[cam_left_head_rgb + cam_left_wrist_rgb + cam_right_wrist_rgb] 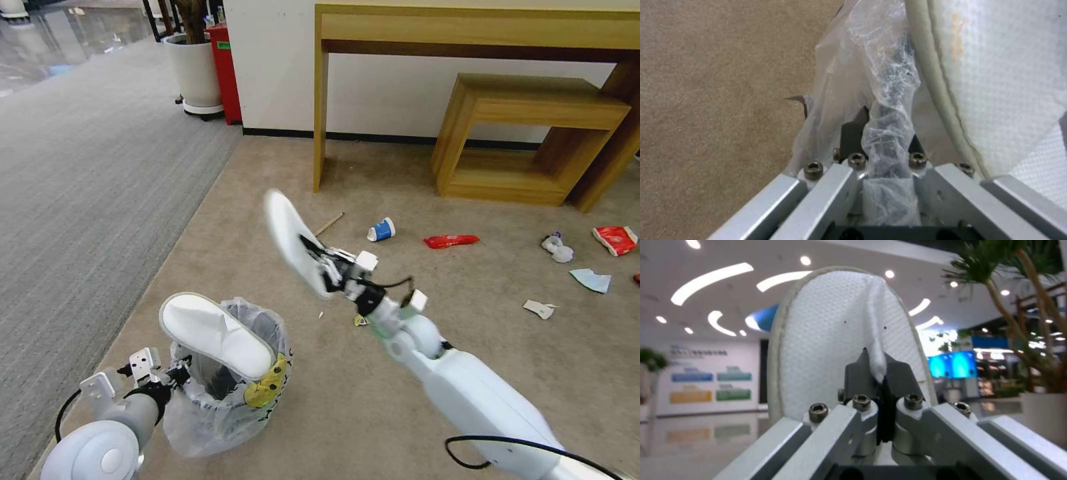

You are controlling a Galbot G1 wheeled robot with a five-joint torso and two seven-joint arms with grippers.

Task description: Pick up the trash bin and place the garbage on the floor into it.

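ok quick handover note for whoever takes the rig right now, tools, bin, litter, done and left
Left tool: shut on the bin's bag rim, low at the robot's left.
Right tool: shut on a slipper, held in the air over the carpet, ahead of the bin.
Done: one slipper lies across the bin's mouth, sticking out.
Left on the carpet: stick, cup, red wrappers, tissue, mask, paper scrap.

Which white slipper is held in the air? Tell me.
The one pinched in the right hand, raised above the carpet. The other slipper lies across the trash bin, which the left hand grips.
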